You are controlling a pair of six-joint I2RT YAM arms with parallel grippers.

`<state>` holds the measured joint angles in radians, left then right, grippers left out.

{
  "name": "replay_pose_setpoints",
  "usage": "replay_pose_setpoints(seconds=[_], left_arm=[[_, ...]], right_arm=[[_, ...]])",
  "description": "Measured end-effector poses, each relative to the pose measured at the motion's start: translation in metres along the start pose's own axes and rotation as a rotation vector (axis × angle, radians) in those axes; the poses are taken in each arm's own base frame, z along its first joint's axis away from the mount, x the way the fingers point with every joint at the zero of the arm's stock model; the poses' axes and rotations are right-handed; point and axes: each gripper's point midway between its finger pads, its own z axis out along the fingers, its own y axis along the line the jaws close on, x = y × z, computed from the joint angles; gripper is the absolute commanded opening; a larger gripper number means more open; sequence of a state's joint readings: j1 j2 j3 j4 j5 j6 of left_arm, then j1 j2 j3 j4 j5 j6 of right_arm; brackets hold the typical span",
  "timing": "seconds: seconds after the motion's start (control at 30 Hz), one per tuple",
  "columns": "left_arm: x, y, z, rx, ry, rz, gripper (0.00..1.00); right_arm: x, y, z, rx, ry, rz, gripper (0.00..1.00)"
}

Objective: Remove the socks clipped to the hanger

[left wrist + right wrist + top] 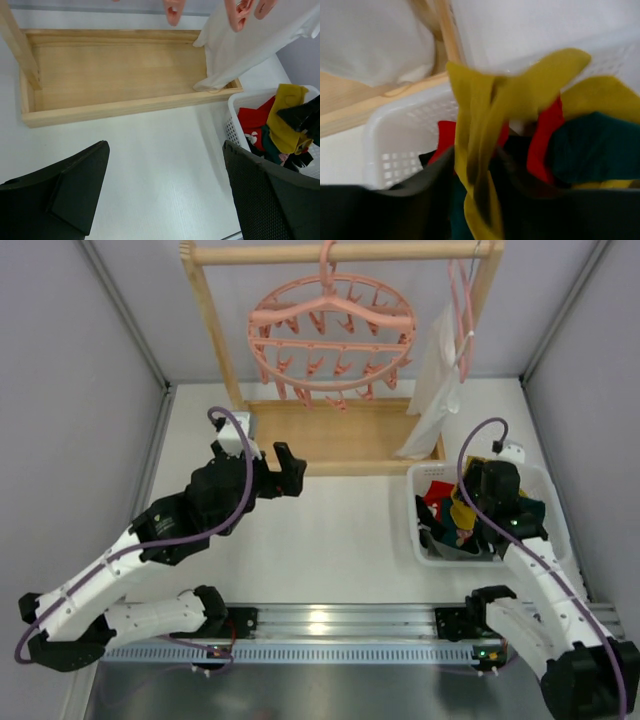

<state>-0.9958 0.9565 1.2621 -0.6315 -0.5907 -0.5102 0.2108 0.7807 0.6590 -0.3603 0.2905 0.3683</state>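
Top external shows hanger bare, socks in basket at four o'clock; left tool open, right tool straddling mustard sock, grip unclear.

hanger: pink all over, pegs included | socks: plain mustard-yellow, plain red, dark teal, one red with white marks | basket: white, walls patterned with small grid holes | cloth: white | rack frame: pale wood | table: white | arms: white and black | cables: purple
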Motion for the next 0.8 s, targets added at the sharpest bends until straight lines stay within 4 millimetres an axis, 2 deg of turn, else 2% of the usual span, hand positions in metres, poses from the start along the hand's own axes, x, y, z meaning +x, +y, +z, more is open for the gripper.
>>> replay_pose_setpoints(seconds=[0.03, 0.07, 0.13, 0.17, 0.2, 0.23, 0.27, 0.33, 0.5, 0.57, 0.67, 0.8], left_arm=[[0.0, 0.004, -0.004, -0.002, -0.007, -0.003, 0.98], [0.001, 0.01, -0.008, -0.013, -0.014, -0.004, 0.98], [0.003, 0.025, -0.012, -0.066, -0.011, 0.014, 0.98], [0.005, 0.033, -0.015, -0.101, -0.003, 0.028, 0.99], [0.008, 0.042, -0.016, -0.14, 0.006, 0.045, 0.99], [0.011, 0.051, -0.018, -0.177, 0.015, 0.063, 0.99], [0.013, 0.058, -0.02, -0.205, 0.024, 0.078, 0.99], [0.019, 0.073, -0.024, -0.259, 0.043, 0.109, 0.99], [0.016, 0.111, -0.05, -0.349, -0.02, 0.105, 0.99], [0.015, 0.126, -0.059, -0.388, -0.057, 0.091, 0.99], [0.012, 0.143, -0.07, -0.443, -0.109, 0.06, 0.99], [0.011, 0.163, -0.074, -0.527, -0.133, 0.041, 0.99]], right_arm=[[0.019, -0.009, 0.012, 0.021, 0.048, 0.024, 0.52], [0.04, -0.018, 0.019, 0.038, 0.099, 0.037, 0.53], [0.073, -0.03, 0.023, 0.06, 0.179, 0.055, 0.66], [0.084, -0.033, 0.022, 0.065, 0.204, 0.063, 0.73], [0.087, -0.034, 0.021, 0.067, 0.211, 0.072, 0.87], [0.084, -0.034, 0.02, 0.066, 0.199, 0.084, 0.96], [0.076, -0.034, 0.018, 0.061, 0.17, 0.098, 0.99], [0.057, -0.032, 0.009, 0.048, 0.105, 0.109, 0.99], [-0.026, -0.023, -0.032, 0.009, -0.127, 0.142, 0.99], [-0.049, -0.021, -0.05, -0.008, -0.194, 0.141, 0.99], [-0.063, -0.015, -0.069, -0.059, -0.242, 0.121, 0.99], [-0.064, 0.003, -0.093, -0.186, -0.227, 0.027, 1.0]])
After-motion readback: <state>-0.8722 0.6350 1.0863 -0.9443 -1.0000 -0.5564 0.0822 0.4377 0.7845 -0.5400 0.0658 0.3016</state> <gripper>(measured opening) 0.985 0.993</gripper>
